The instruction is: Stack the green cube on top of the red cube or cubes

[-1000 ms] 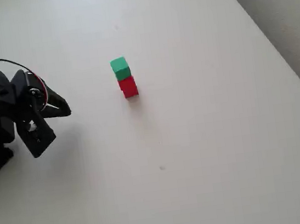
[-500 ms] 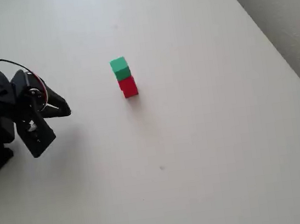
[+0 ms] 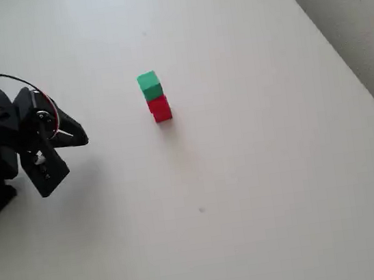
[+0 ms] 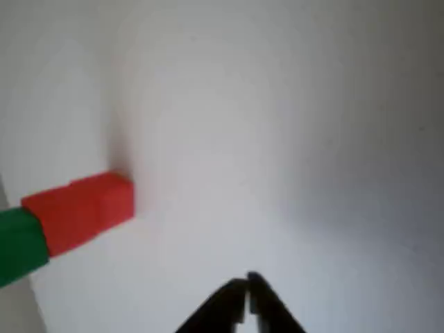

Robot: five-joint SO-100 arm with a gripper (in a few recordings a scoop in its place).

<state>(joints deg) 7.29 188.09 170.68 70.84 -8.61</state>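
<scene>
- The small matte bright green cube (image 3: 149, 85) sits on top of the small matte bright red cubes (image 3: 159, 108), which stand near the middle of the plain white table (image 3: 267, 171). In the overhead view the stack reads as one narrow column.
- In the wrist view, which lies on its side, the green cube (image 4: 21, 246) is flush against the end of the red block (image 4: 80, 210). A faint seam there suggests two red cubes, one on the other; I cannot confirm this from the overhead view.
- The black two-finger gripper (image 3: 76, 134) is at the left of the overhead view, well apart from the stack. Its fingertips (image 4: 247, 286) meet with no gap in the wrist view, so it is closed and holds nothing.
- Change over the last second: none that I can find. The stack stands at the same place with the same lean, and the gripper has kept its place and pose.
- Judgement: the green cube is placed and released, the column stands unsupported, and the arm has stopped clear of it. The task appears complete, with nothing left to do but stay clear.
</scene>
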